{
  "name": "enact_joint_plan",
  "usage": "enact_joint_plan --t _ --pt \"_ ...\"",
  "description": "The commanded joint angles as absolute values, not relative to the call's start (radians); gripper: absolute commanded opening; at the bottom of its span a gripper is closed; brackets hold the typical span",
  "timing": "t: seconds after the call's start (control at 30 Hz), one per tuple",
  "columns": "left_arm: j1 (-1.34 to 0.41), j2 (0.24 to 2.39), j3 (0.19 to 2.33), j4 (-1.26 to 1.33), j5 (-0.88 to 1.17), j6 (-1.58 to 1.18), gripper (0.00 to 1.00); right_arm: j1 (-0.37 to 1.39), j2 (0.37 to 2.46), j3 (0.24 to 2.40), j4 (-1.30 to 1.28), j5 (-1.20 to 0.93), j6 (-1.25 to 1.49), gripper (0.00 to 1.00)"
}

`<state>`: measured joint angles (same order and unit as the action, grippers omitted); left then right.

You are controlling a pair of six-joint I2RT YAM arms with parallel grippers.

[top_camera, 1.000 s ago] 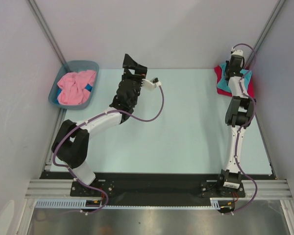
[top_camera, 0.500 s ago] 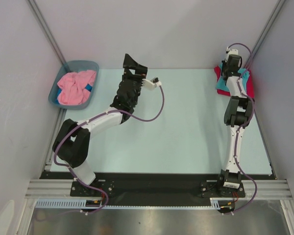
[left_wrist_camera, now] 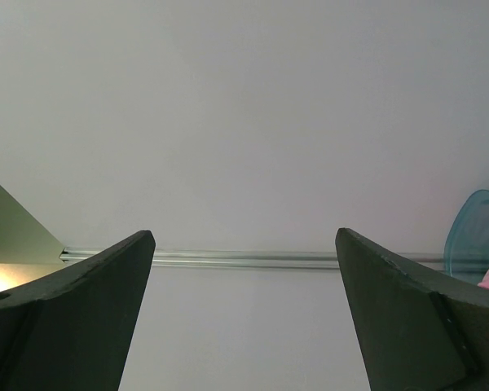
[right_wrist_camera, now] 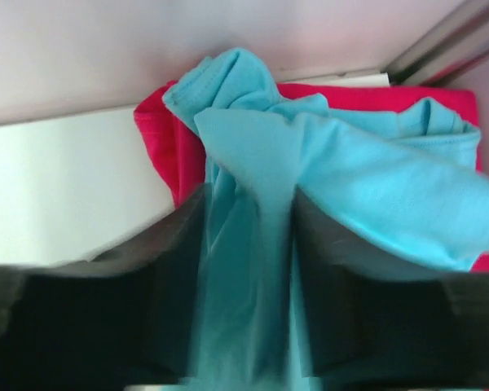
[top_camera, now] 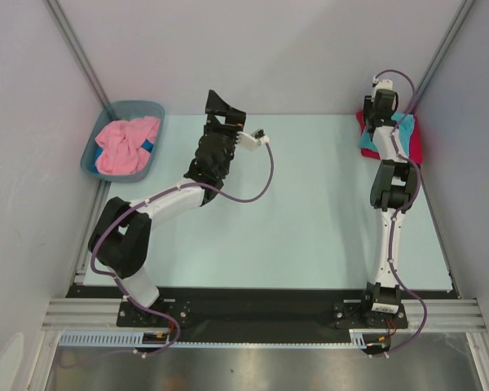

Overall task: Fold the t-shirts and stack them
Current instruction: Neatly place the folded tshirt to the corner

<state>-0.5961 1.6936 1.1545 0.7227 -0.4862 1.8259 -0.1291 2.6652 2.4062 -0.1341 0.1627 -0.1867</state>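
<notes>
The left tool (left_wrist_camera: 244, 235) was held above the worktop (top_camera: 310, 204) on its raised arm and aimed at the rear wall. Its two fingers stood wide apart with nothing between them. The right arm was extended to the far right corner of the worktop. In the right wrist view, the right tool (right_wrist_camera: 248, 269) was opening around a bunched strip of the turquoise t-shirt (right_wrist_camera: 367, 187), which ran up between its two fingers; this view was blurred. The rest of the turquoise t-shirt lay crumpled on top of the crimson t-shirt (right_wrist_camera: 159, 142), which rested flat on the worktop against the rear wall. Crimson cloth showed past the turquoise cloth at the left and far edges. The pink t-shirt (top_camera: 124, 145) lay unfolded in a heap inside the grey-blue tub (top_camera: 134, 106), which stood at the far left corner of the worktop, well apart from the other two t-shirts. A small patch of blue showed beside the pink cloth in the tub; what it was could not be determined.
</notes>
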Motion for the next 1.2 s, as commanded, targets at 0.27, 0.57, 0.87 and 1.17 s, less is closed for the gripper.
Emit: enact_joint_plan --t 0.27,0.57,0.87,1.17 --pt "-0.604 1.686 1.186 0.759 -0.486 1.838 1.00 -0.135 2.594 2.390 -0.072 0.232 -0.199 0.99" --pt "-0.606 1.681 1.200 0.756 -0.485 1.833 1.00 -0.156 2.562 2.359 -0.100 0.331 -0.138 0.00" --pt "-0.604 1.689 1.201 0.758 -0.485 1.832 1.00 -0.161 2.516 2.347 -0.104 0.308 -0.140 0.63" --pt "-0.604 1.686 1.226 0.739 -0.491 1.832 1.00 -0.105 2.433 2.215 0.057 0.351 -0.406 0.11"
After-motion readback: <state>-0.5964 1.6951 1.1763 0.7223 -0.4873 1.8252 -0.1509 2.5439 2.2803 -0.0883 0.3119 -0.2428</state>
